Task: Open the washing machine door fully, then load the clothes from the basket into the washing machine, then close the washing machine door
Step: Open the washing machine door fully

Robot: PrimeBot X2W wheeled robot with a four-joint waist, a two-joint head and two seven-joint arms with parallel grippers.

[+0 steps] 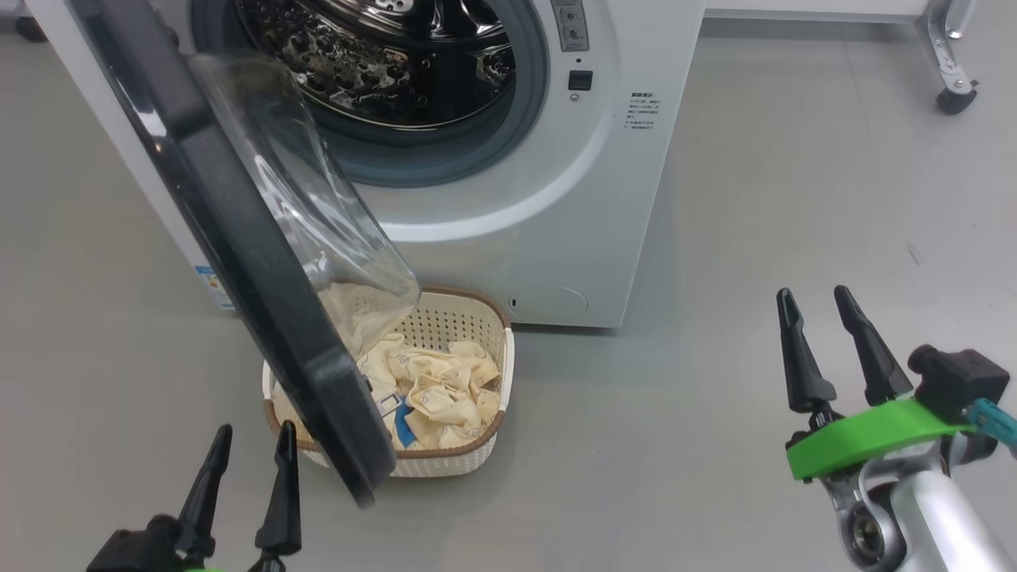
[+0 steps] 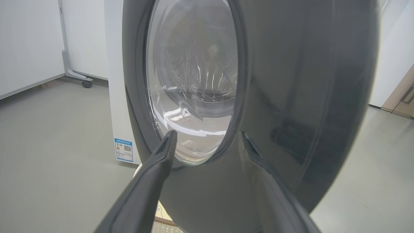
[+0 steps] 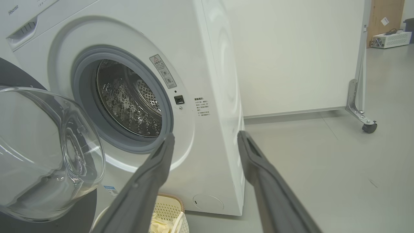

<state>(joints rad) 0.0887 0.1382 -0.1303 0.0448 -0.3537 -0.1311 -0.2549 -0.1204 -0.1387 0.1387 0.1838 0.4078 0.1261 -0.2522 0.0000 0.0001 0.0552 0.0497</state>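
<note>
One washing machine [image 1: 556, 199] stands on the grey floor [image 1: 755, 238], its one round door [image 1: 238, 238] swung out, the steel drum [image 1: 381, 56] showing. One basket [image 1: 477, 462] sits on the floor right before the machine, partly under the door's lower edge, with a heap of cream clothes [image 1: 437, 397] inside; their number cannot be told. Two end effectors show, each with two dark fingers. The left end effector [image 1: 256, 429] is spread wide and holds nothing, close to the door's outer face. The right end effector [image 1: 813, 291], equally wide and empty, hangs over bare floor, well apart from the machine.
</note>
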